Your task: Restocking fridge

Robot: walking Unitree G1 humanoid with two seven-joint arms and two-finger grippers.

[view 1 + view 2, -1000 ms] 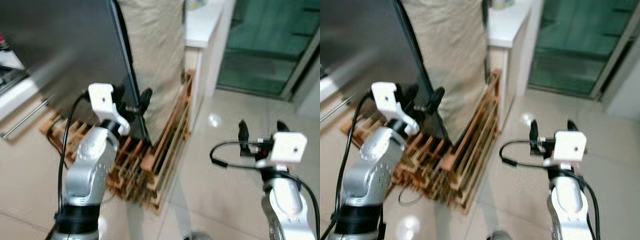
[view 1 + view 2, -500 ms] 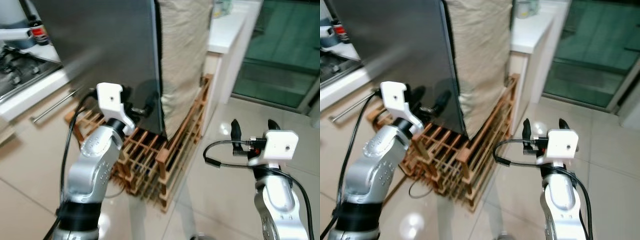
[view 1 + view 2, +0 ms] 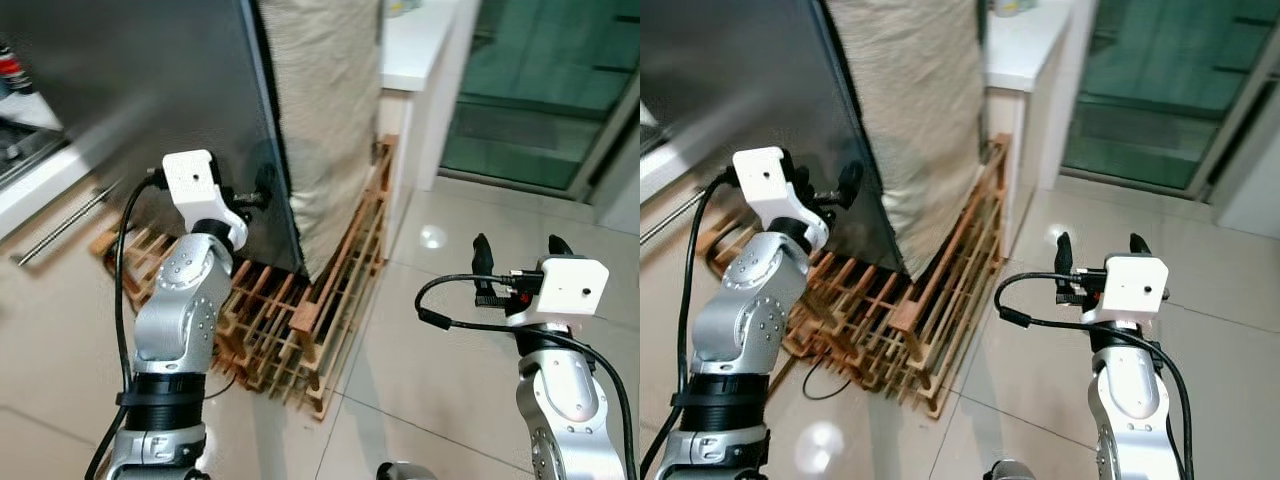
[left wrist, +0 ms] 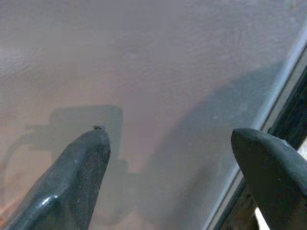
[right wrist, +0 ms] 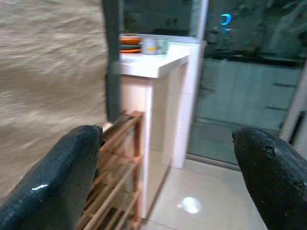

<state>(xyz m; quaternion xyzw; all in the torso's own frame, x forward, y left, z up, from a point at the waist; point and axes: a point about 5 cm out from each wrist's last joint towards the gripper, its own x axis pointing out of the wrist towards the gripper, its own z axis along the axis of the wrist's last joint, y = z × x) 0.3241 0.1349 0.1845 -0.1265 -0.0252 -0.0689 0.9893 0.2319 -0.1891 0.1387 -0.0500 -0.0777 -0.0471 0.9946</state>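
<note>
Left gripper (image 3: 262,190): my fingers spread, tips at fridge door (image 3: 150,90), upper left.
Right gripper (image 3: 516,262): my fingers spread, empty, lower right.

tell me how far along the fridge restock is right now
Nothing looks done yet: the dark fridge door appears shut, and neither gripper holds any item. In hand: the left gripper, fingers open, is up against the door's right edge, beside the cloth-covered side above the wooden pallet. The right gripper hovers open over the tiled floor. Left: opening the door and the stocking.
</note>
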